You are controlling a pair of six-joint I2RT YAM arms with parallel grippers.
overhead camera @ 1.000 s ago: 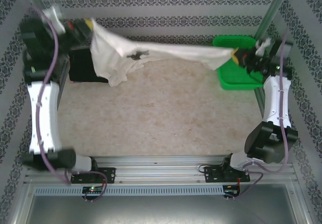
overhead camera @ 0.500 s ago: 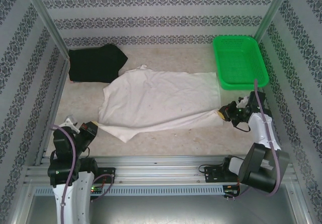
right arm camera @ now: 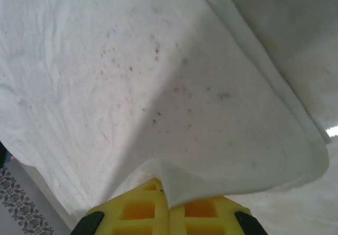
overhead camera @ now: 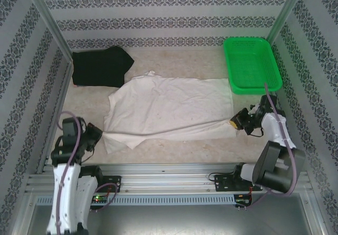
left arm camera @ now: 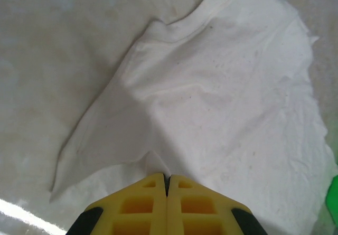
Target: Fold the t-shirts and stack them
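Your stained cream t-shirt lies flat, left hand and right hand clamping its corners; black t-shirt, green mesh basket behind.

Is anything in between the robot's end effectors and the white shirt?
No, nothing visible. The left end effector and the right end effector are each shut on the white shirt's near edge.

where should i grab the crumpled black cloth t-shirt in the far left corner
Pinch the black cloth t-shirt at the pointed flap sticking out on its right edge, coming from above on the table middle side. The patterned wall crowds its left and far sides, and that flap lies free of the cream cloth t-shirt.
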